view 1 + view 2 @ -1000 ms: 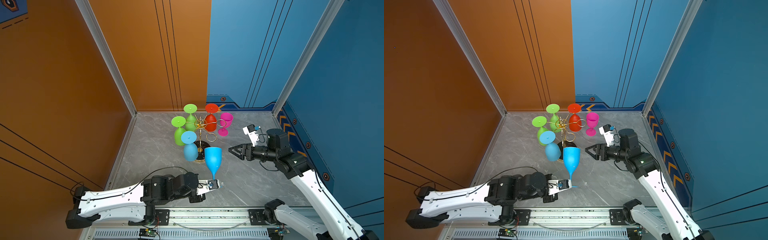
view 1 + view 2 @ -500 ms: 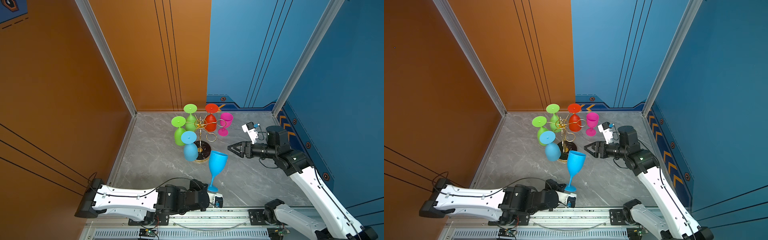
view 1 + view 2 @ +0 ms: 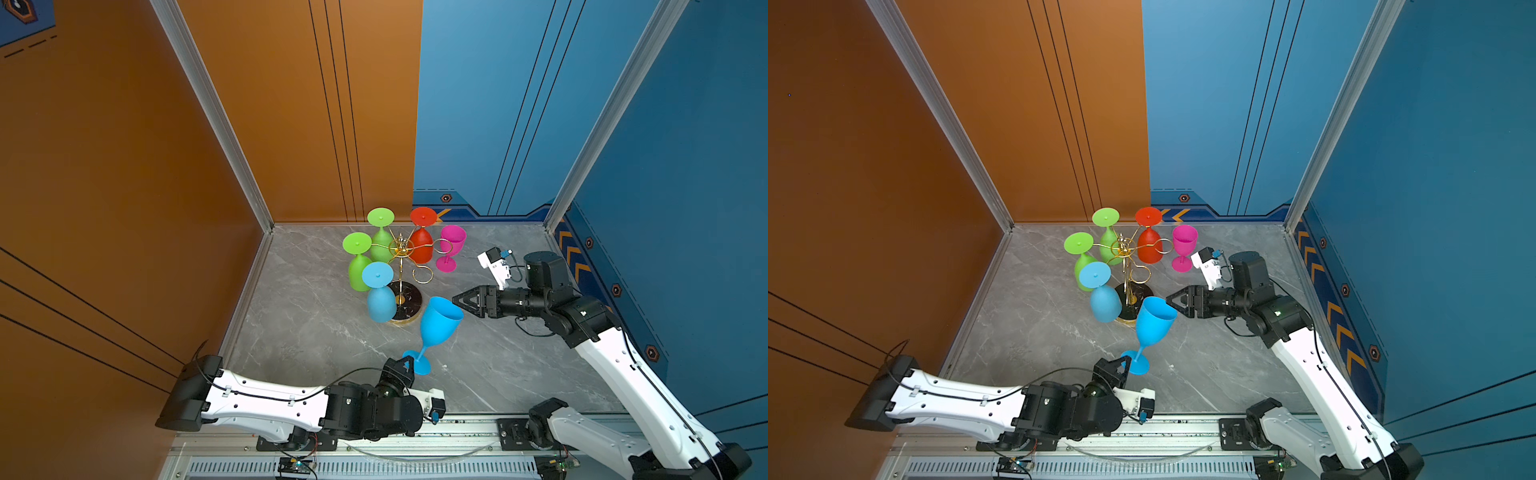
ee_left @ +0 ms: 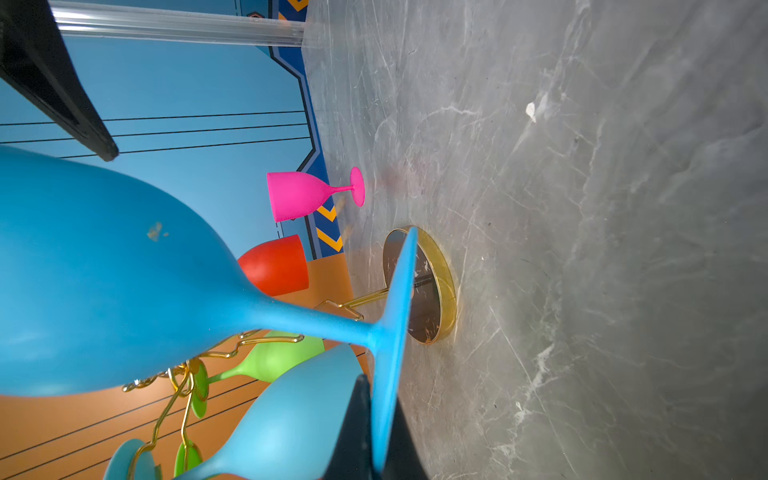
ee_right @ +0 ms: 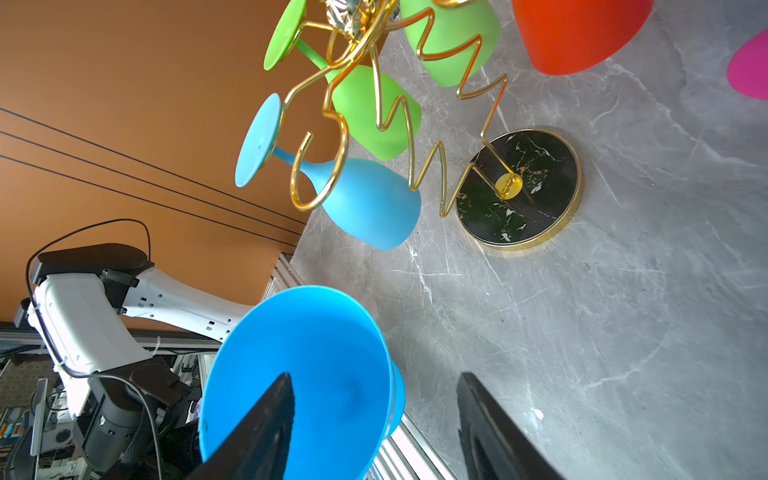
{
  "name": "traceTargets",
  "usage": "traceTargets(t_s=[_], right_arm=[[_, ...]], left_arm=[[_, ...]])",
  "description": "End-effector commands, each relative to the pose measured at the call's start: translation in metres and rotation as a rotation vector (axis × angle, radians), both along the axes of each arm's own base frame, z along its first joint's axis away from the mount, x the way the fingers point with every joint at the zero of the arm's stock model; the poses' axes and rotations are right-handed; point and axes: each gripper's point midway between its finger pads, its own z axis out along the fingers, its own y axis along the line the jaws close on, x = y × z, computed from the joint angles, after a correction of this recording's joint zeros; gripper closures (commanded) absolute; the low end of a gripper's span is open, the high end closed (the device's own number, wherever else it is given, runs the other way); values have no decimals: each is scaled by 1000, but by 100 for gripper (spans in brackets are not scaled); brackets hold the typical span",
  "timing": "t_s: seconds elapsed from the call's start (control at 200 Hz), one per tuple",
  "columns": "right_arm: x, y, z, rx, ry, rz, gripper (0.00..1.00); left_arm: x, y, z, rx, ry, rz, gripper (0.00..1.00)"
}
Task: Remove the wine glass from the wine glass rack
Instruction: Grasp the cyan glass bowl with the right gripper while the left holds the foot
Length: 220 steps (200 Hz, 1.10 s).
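A bright blue wine glass (image 3: pixel 438 322) leans to the right in front of the wine glass rack (image 3: pixel 401 249), a gold wire stand on a round black base (image 3: pixel 411 299). My left gripper (image 3: pixel 405 365) is shut on the edge of the glass's foot; in the left wrist view the dark fingers (image 4: pixel 353 432) pinch the foot of the wine glass (image 4: pixel 124 282). My right gripper (image 3: pixel 457 300) is open at the glass's rim. In the right wrist view one finger (image 5: pixel 274 415) lies across the mouth of the wine glass (image 5: pixel 324 332) and the other stands outside it.
On the rack hang two green glasses (image 3: pixel 358 266), a red one (image 3: pixel 422 245) and a light blue one (image 3: pixel 380 301), all upside down. A pink glass (image 3: pixel 451 245) stands on the grey marble table (image 3: pixel 311 324) beside the rack. Orange and blue walls enclose the table.
The left arm has dropped low and swung round, and the blue glass has tipped from upright to leaning right. The right gripper has barely moved, with its jaws a little narrower.
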Motion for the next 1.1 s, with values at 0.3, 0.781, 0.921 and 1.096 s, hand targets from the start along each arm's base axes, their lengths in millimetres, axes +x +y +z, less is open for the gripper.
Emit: traceTargets(t_s=[0.3,0.781,0.921,1.096], right_arm=[[-9,7,-7,-90,-13,55,48],[-13,8,-5,-111,-18,73,76],[-15,9,-5,-107,-17,86,84],[-15,9,-7,-108,-14,92,91]], left_arm=[[6,-2,21,0,-151,24,100],[10,5,20,70,-221,43,100],[11,6,19,83,-229,45,100],[11,8,20,85,-233,47,100]])
